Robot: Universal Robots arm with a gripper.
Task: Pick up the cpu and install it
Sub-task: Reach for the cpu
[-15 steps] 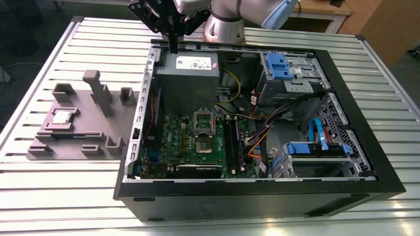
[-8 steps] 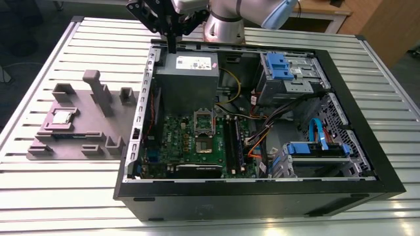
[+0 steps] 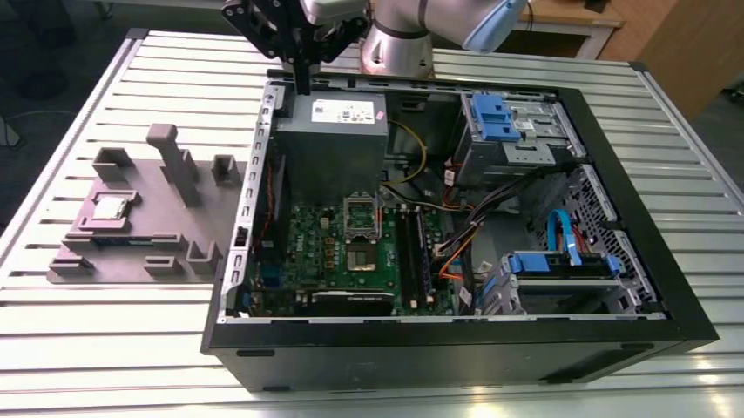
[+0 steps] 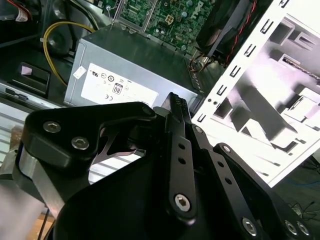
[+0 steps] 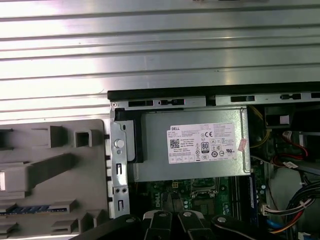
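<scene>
The hand [image 3: 305,85] hangs over the far rim of the open computer case [image 3: 465,335], just above the grey power supply [image 3: 331,144] inside it. Its black fingers are drawn narrow, with nothing between them. The cpu [image 3: 111,207] lies flat on the grey fixture [image 3: 174,252] outside the case, beside the case's wall on the exterior view's left. Both case and fixture rest on the ribbed metal table [image 3: 117,348].

A slatted metal table [image 3: 104,348] spans the scene, brightly lit; beyond its far edge, at the exterior view's right, stands brown wooden furniture [image 3: 668,52]
</scene>
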